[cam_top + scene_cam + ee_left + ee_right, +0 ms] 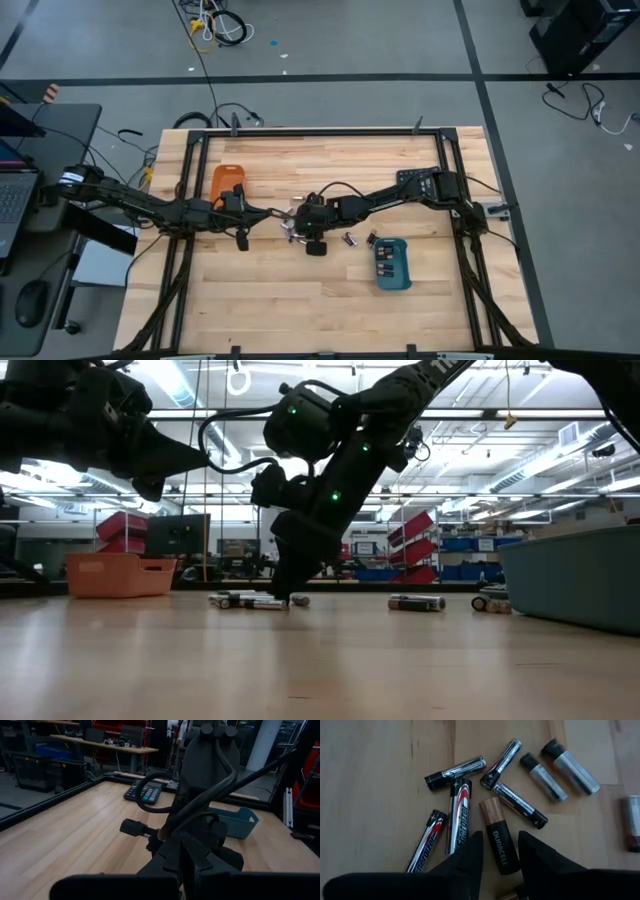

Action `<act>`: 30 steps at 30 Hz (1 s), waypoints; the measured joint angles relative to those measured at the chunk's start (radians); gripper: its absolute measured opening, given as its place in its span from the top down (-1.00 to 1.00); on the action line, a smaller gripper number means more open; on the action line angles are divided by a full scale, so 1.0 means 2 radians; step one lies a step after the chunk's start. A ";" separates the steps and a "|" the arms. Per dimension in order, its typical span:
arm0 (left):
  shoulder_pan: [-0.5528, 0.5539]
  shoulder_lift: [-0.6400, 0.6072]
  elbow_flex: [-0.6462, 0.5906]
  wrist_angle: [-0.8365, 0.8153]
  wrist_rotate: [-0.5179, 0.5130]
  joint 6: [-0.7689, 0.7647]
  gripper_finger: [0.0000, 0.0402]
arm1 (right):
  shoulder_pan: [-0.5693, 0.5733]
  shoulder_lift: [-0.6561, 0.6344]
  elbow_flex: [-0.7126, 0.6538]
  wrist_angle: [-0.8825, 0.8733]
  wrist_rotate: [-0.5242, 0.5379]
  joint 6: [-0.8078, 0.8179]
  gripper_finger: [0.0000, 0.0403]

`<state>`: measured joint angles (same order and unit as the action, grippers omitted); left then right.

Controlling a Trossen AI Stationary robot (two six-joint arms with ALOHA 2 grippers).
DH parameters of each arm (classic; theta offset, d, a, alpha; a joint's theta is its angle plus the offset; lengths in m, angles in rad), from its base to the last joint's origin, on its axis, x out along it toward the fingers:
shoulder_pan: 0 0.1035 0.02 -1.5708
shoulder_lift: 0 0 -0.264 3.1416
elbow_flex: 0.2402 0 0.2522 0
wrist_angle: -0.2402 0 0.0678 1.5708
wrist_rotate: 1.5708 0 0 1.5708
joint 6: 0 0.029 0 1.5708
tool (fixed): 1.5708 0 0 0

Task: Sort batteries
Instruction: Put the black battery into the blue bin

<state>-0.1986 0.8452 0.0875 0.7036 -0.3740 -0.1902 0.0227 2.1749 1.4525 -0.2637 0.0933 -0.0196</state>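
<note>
Several batteries [465, 770] lie loose on the wooden table near its middle [296, 226], silvery and dark ones fanned out flat. My right gripper [501, 840] comes down on them at a slant and is open. Its two dark fingers stand on either side of a black-and-copper battery [497, 837], and a gap shows on each side. In the low view its fingertips [285, 598] are down at table height among the batteries [245, 601]. My left gripper [262, 212] waits shut and level, just left of the pile, holding nothing.
An orange tray [227, 183] stands at the back left. A blue tray [393, 263] at the right holds a few batteries. Loose batteries [350, 240] lie between the pile and the blue tray. A black calculator [415, 182] lies at the far right. Bare wood lies toward the near edge.
</note>
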 joint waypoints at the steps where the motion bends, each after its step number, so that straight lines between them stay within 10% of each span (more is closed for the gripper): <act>1: 0.000 0.000 0.000 0.000 0.000 0.000 1.00 | 0.000 0.000 0.000 -0.002 0.000 0.000 0.48; 11: 0.000 0.000 0.000 0.000 0.000 0.001 1.00 | 0.000 -0.002 0.001 -0.014 0.000 -0.001 0.89; 30: 0.000 0.000 0.000 -0.002 0.000 -0.012 1.00 | 0.000 -0.064 -0.001 -0.069 0.011 -0.017 0.89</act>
<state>-0.1989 0.8452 0.0879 0.6994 -0.3740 -0.2138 0.0227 2.0466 1.4502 -0.4016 0.1150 -0.0538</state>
